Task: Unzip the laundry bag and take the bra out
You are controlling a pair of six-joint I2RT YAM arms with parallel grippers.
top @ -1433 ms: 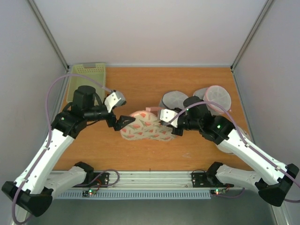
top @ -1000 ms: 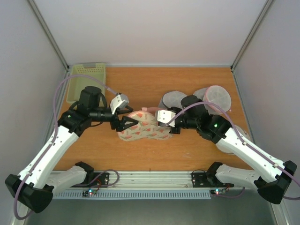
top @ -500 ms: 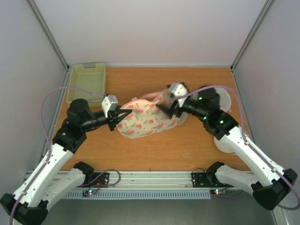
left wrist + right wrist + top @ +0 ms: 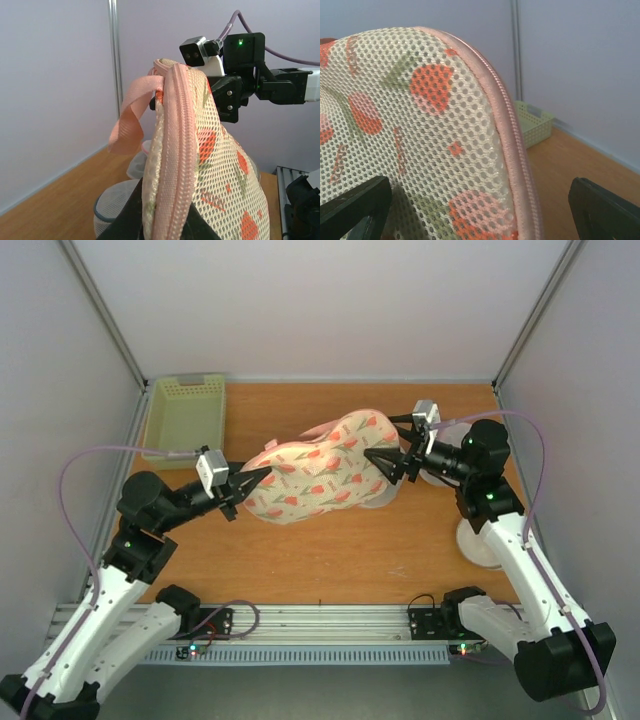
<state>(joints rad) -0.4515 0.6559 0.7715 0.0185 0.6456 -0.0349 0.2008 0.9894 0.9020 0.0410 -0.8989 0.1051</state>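
Tabletop (image 4: 300,565): left hand (image 4: 252,484) pinches laundry bag (image 4: 320,470) edge.

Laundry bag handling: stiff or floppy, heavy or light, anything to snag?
Probably floppy: the laundry bag bows and bulges between the left gripper and right gripper. Likely light for its size: its wall is thin open mesh. The loose pink strap dangles and may snag.
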